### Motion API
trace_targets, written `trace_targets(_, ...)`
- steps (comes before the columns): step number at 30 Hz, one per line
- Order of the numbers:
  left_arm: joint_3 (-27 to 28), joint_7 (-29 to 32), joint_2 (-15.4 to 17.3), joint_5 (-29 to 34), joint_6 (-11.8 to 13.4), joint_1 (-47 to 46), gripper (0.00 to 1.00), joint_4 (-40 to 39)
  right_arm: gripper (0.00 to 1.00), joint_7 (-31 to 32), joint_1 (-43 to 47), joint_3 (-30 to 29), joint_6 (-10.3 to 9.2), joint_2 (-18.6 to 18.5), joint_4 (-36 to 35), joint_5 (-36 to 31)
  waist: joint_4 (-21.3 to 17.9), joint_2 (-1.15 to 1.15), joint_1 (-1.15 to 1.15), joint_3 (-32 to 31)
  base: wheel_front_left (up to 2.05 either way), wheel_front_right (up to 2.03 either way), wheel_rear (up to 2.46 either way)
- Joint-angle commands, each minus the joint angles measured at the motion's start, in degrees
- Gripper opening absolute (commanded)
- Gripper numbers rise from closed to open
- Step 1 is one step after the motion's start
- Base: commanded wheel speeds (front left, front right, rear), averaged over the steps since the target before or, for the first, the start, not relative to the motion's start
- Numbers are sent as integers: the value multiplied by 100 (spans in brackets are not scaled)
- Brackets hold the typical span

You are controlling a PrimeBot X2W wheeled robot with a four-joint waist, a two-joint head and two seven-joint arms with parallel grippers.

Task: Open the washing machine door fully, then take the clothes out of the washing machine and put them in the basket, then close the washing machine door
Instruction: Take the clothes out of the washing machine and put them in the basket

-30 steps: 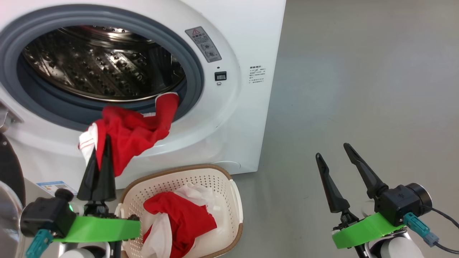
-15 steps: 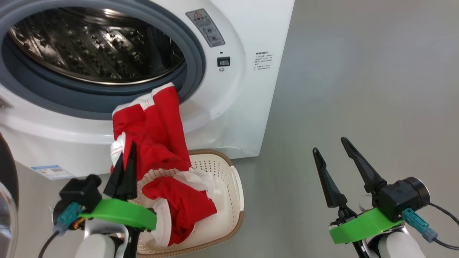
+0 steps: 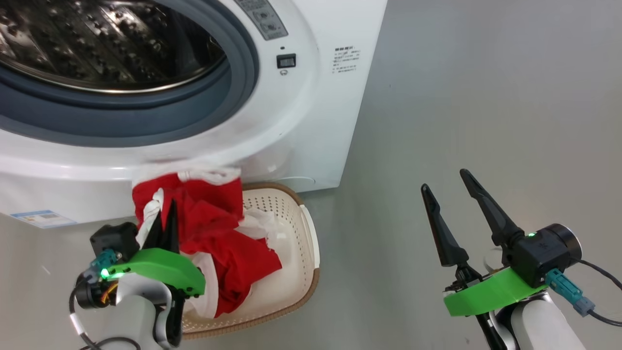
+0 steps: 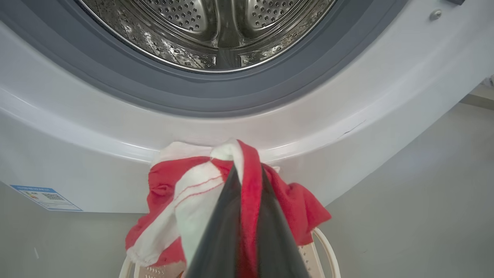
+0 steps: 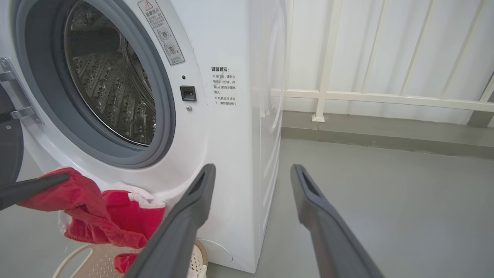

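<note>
The left gripper (image 3: 167, 208) is clamped tight on a bunched fold of a red-and-white garment (image 3: 209, 218), which hangs over the near end of the basket (image 3: 311, 243), where more clothes (image 3: 243, 272) already lie. The right gripper (image 3: 444, 181) holds nothing, its fingers spread wide over the bare floor (image 3: 486, 97), well apart from the basket. The fabric looks light, limp and not slippery, so I judge that a pinch on a gathered fold or a hem serves best, though loose tails may drape over the rim. Beyond stands the washing machine (image 3: 311, 121), its drum (image 3: 97, 43) showing bare steel. A warning sticker (image 5: 162, 33) bears a red triangle, a printed notice (image 5: 224, 87) is headed 温馨提示, and the blue label (image 3: 41, 218) is too small to read.
</note>
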Motion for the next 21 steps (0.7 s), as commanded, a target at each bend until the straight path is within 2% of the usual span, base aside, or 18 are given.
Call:
trace_targets(1, 186, -75, 101, -57, 4, -145, 0, -57, 100, -36, -123, 147, 28, 6, -136, 36, -60, 0, 0, 127, 0, 0, 0)
trace_targets(6, 198, -100, 94, -189, -105, -460, 0, 695, 100, -36, -228, 193, 28, 6, -126, 111, -96, 0, 0, 378, 0, 0, 0)
trace_targets(12, 181, 142, 99, -348, -202, -886, 0, 1767, 100, -36, -387, 356, 28, 6, -52, 211, -198, 0, 0, 672, 0, 0, 0)
trace_targets(21, 153, 577, 247, -489, -376, -1368, 0, 2836, 100, -36, -587, 552, 28, -26, 29, 385, -419, 0, 0, 1093, 0, 0, 0)
